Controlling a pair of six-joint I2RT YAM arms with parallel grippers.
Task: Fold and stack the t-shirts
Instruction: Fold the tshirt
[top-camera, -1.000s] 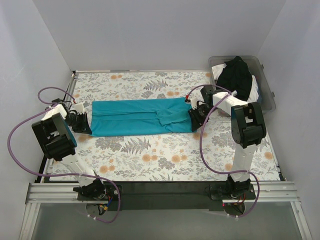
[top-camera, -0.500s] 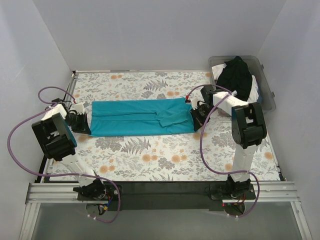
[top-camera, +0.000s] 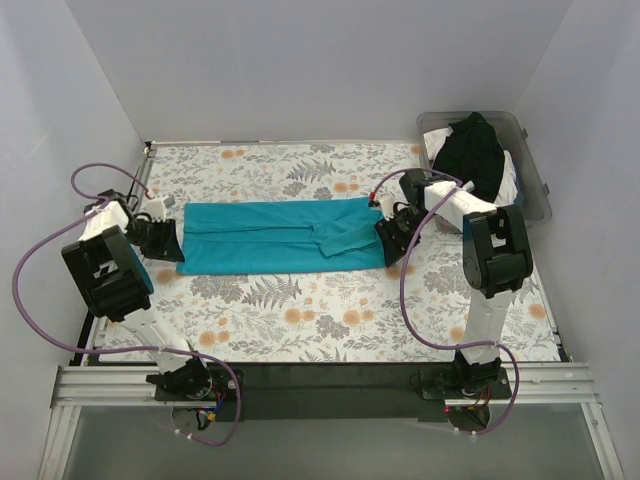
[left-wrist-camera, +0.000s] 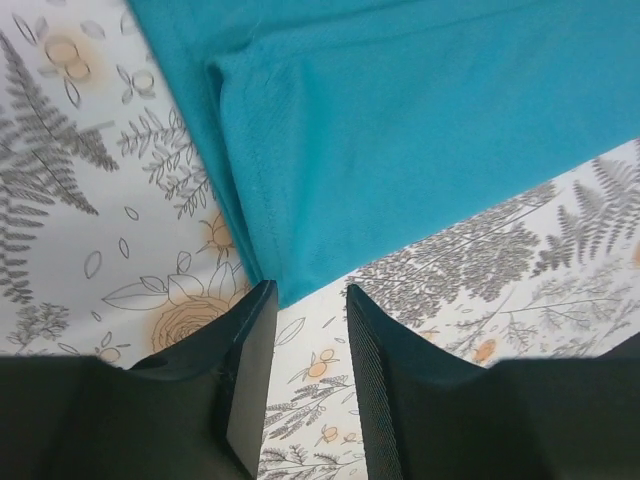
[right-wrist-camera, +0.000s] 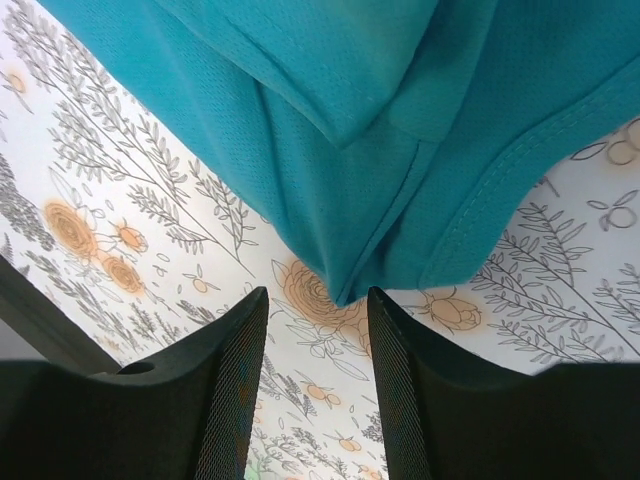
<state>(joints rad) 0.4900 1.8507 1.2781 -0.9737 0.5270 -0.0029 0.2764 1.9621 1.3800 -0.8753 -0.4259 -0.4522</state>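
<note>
Fingers (left-wrist-camera: 250, 380) of the left gripper (left-wrist-camera: 305, 300) stand partly apart and clamp nothing; the right gripper (right-wrist-camera: 318, 300) is parted a little wider, also gripping nothing. The long folded teal cloth t-shirt (top-camera: 270, 235) lies flat across the floral-patterned tablecloth (top-camera: 300, 310) between the two grippers. Its left-end near corner sits just at the left fingertips, and its right-end corner just ahead of the right ones. Whether cloth touches either cannot be told. In the far right corner, a grey plastic bin (top-camera: 538, 205) holds a crumpled black t-shirt (top-camera: 472, 150) on top of whitish cloth (top-camera: 510, 180).
</note>
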